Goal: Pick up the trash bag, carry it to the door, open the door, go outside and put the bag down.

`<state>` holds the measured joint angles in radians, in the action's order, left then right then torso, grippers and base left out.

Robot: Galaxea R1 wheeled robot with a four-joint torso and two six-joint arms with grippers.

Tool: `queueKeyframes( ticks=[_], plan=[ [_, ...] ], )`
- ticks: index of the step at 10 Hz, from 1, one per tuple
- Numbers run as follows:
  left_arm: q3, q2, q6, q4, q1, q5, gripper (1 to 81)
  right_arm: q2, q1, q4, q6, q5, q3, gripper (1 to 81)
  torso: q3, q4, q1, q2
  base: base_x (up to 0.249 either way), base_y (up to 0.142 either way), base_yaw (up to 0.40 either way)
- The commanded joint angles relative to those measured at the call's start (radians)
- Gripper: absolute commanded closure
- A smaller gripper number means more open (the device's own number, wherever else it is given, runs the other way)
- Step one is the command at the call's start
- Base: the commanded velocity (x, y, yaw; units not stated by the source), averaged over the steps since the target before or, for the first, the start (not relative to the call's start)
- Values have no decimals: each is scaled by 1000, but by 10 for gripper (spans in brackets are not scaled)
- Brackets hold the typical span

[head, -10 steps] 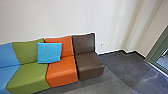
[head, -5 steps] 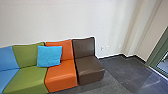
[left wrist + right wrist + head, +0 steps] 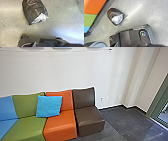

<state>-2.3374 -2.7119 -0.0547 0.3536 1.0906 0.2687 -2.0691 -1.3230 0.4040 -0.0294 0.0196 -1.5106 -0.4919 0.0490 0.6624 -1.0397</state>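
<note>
Left wrist view: dark trash bag (image 3: 33, 10), white material showing at one end, on the floor (image 3: 65, 21), apart from the left claw (image 3: 48, 44). Right wrist view: bag near the couch (image 3: 93, 7), clear of the right claw (image 3: 131, 44). Whether either claw is spread or pressed together cannot be told.

Dark, glossy trash bag (image 3: 33, 9), one end whitish, lying on floor (image 3: 58, 18)

Along the white wall (image 3: 50, 72) facing me runs a modular sofa (image 3: 60, 128) in blue, green, orange and brown, a turquoise cushion (image 3: 49, 106) leaning where green meets orange, and the dark grey floor (image 3: 120, 118) catches pale light at its edge by the green window frame (image 3: 158, 103).
</note>
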Motion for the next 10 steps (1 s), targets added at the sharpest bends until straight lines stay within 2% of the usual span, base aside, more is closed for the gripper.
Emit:
queueKeyframes(
  ticks=[1, 2, 4, 6, 10],
  plan=[
    [-5, 23, 1, 34, -79, 67, 10, 93, 205, 61, 5, -193, 43, 10, 0, 0, 62, -96, 0, 0, 0],
    [-5, 20, -1, 38, -77, 67, 10, 96, 262, 73, 5, -224, 43, 10, -23, 0, 85, -133, 0, 0, 0],
    [-5, 18, 1, 39, -76, 67, 10, 100, 375, 110, 5, -308, 24, 10, -104, 0, 127, -201, 0, 0, 0],
    [-5, 18, 1, 39, -71, 67, 10, 114, 489, 170, 5, -432, -25, 10, -159, 0, 166, -263, 0, 0, 0],
    [-13, 20, 1, 45, -73, 67, 10, 139, 697, 217, 5, -616, -127, 10, -280, 0, 254, -400, 0, 0, 0]
  ],
)
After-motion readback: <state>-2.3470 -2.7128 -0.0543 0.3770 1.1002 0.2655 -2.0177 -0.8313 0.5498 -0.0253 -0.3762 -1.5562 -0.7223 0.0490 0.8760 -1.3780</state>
